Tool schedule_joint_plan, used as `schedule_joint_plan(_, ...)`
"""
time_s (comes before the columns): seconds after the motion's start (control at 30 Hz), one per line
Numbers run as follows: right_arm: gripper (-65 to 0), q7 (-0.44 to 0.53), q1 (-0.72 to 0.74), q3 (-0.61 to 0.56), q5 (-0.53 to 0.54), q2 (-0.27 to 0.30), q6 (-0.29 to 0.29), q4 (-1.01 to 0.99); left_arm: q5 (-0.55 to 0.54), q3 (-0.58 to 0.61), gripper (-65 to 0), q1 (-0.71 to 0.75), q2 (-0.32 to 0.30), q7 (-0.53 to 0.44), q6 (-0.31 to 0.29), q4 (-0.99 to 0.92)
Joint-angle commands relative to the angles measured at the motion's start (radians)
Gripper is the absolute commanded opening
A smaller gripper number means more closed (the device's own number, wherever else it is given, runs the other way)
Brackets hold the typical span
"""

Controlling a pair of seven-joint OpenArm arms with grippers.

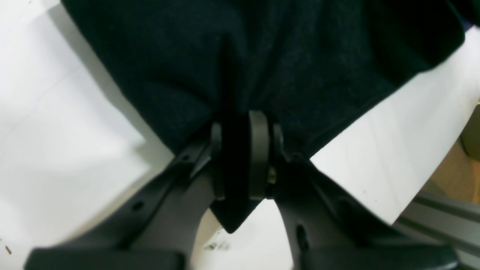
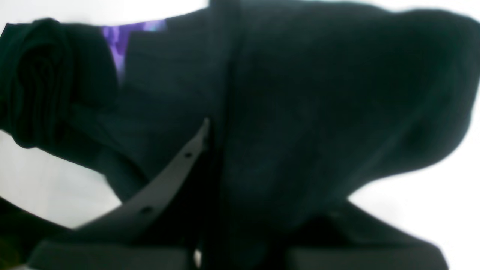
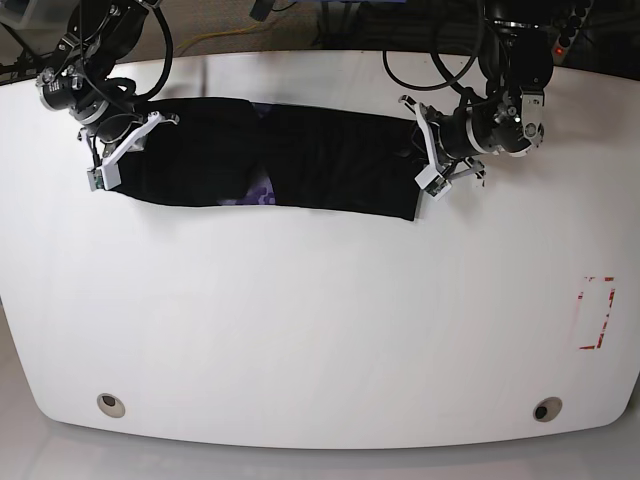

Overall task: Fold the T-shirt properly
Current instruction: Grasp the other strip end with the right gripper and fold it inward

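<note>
Across the white table, black T-shirt stretched long, both end effectors clenched on its ends

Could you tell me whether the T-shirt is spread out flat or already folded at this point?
Partly folded: the T-shirt lies as a long narrow band across the table, no sleeves sticking out, one end in each gripper.

The base view looks straight down from high above on the whole white table, with both arms along the frame's top edge. Each wrist view sits close behind its own fingers, facing outward along them. All three views share the black T-shirt and surrounding tabletop.
</note>
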Motion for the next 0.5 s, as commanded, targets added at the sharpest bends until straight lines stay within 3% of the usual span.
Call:
schedule_joint_plan(0.0, -64.2, -0.022, 0.016, 0.004, 0.023, 0.046, 0.001, 0.047, 0.031, -0.001, -58.2, 0.000, -0.003, 0.018, -0.001, 0.003)
schedule_joint_plan(0.17, -64.2, -0.052, 0.040, -0.013, 0.106, 0.050, 0.002, 0.053, 0.031, 0.000, -58.2, 0.000, 0.029, 0.017, -0.001, 0.003)
schedule_joint_plan(0.33, -64.2, -0.052, 0.037, -0.098, 0.249, 0.049, -0.004, 0.065, 0.031, 0.000, -58.2, -0.018, 0.063, 0.023, -0.001, 0.004)
schedule_joint_plan(0.47, -64.2, -0.045, 0.042, -0.187, 0.293, 0.041, -0.004, 0.070, 0.031, 0.000, -58.2, -0.018, 0.090, 0.024, -0.001, 0.004)
